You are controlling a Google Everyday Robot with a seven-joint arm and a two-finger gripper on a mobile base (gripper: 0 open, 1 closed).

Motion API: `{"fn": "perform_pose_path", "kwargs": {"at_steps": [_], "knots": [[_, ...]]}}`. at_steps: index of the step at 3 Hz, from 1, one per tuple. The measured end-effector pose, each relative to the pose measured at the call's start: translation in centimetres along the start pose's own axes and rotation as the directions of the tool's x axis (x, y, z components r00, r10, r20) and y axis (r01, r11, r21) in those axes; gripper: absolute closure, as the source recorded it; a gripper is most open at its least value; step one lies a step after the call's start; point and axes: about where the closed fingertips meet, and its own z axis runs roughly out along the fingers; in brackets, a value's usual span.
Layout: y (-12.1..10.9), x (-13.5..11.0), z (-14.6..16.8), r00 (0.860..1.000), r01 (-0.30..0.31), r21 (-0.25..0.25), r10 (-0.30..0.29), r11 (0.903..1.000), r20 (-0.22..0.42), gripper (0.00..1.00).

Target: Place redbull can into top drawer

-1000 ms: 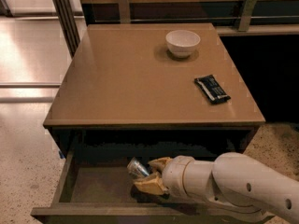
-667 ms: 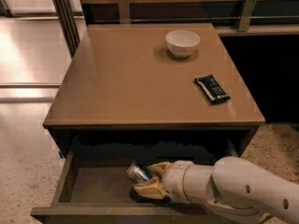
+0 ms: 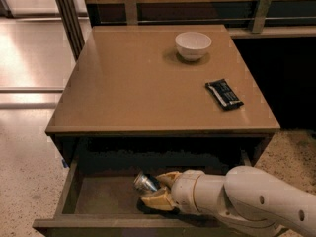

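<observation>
The top drawer (image 3: 94, 194) is pulled open under the brown table, showing its dark inner walls and flat bottom. My gripper (image 3: 157, 189) reaches into the drawer from the right, low over the bottom near the middle. Its tan fingers (image 3: 157, 200) are opening around the redbull can (image 3: 145, 182), which lies tilted with its shiny round end pointing up and left. Most of the can's body is hidden between the fingers. My white arm (image 3: 247, 196) covers the drawer's right part.
A white bowl (image 3: 193, 44) stands at the back of the table top (image 3: 133, 83). A flat black snack packet (image 3: 224, 93) lies near the right edge. Metal posts (image 3: 66, 14) stand at the back left. Speckled floor (image 3: 24, 172) lies to the left.
The gripper and the can have sunk slightly lower in the drawer and shifted a little left. The bowl and the packet have not moved.
</observation>
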Motion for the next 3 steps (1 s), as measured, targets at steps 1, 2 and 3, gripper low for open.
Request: {"fn": "perform_pose_path", "kwargs": {"at_steps": [1, 2, 3], "knots": [[0.00, 0.00, 0.00, 1.000, 0.000, 0.000, 0.000, 1.0000, 0.000, 0.37], [0.00, 0.00, 0.00, 1.000, 0.000, 0.000, 0.000, 1.0000, 0.000, 0.06], [0.00, 0.00, 0.00, 1.000, 0.000, 0.000, 0.000, 1.0000, 0.000, 0.00]]}}
